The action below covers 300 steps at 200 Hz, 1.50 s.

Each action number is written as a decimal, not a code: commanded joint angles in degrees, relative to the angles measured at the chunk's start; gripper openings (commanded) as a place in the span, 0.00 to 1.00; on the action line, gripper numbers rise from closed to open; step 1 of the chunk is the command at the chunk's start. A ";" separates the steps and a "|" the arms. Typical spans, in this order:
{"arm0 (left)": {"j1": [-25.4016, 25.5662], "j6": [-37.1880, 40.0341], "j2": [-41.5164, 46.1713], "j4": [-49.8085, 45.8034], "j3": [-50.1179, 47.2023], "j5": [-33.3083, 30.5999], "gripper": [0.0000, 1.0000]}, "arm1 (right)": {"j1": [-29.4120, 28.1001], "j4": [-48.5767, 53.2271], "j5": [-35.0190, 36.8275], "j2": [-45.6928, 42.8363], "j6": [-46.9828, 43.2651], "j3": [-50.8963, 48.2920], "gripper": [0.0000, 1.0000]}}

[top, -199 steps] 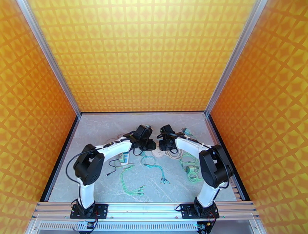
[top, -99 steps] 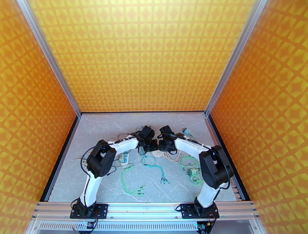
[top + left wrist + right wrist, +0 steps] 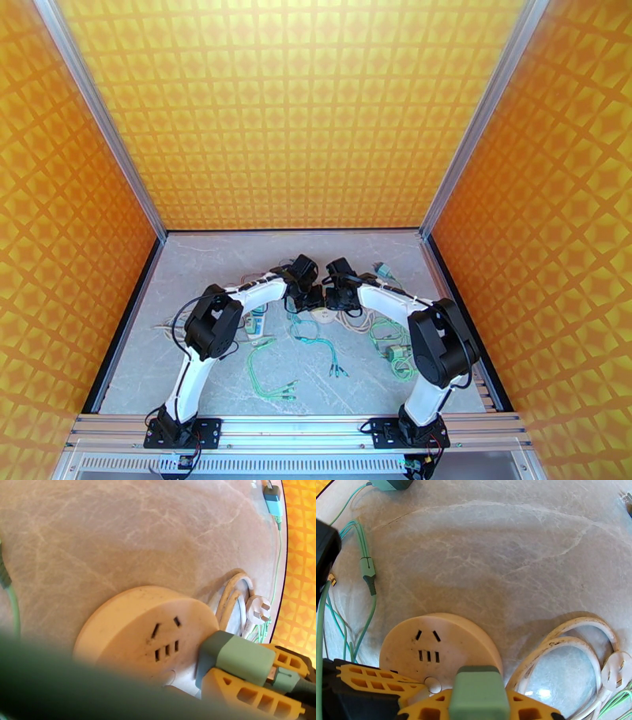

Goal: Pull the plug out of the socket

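Note:
The round white socket lies at mid table between my two grippers. In the right wrist view the socket has a grey-green plug at its near edge, and my right gripper is shut on that plug with its yellow fingers on both sides. The left wrist view has the same plug meeting the socket at its right side; its prongs are hidden. My left gripper is shut, and one of its yellow fingers rests on the socket's left edge.
A coiled white cord with a white plug lies right of the socket. Green cables spread in front of it, with more at the right. A teal adapter sits farther back. Orange walls enclose the table.
The left arm has stretched forward and brought its gripper down against the socket, and its jaws have closed. The right arm has stayed in place, gripping the plug.

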<state>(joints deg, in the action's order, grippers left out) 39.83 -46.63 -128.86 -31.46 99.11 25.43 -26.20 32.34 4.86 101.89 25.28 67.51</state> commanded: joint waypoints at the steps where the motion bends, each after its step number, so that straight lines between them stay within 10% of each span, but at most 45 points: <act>1: 0.07 -0.20 -4.68 -7.10 -0.30 -2.78 0.00 | -2.94 4.07 0.00 1.44 -0.38 0.54 0.00; 75: -0.06 -0.44 -6.57 -11.49 1.99 -3.02 0.00 | -6.22 2.50 -4.88 4.99 3.79 2.72 0.00; 217: -1.53 -1.97 -5.96 -11.07 -1.86 -3.50 0.00 | 4.40 -1.32 -12.72 -1.94 3.86 -2.98 0.00; 300: -1.00 -1.09 -8.01 -12.42 0.37 -3.37 0.00 | -6.91 9.21 -3.44 7.64 3.24 8.92 0.00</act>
<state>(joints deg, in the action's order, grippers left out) 38.35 -47.72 -130.21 -36.64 101.80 27.44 -27.40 38.06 4.12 105.27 27.29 73.23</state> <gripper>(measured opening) 0.037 0.270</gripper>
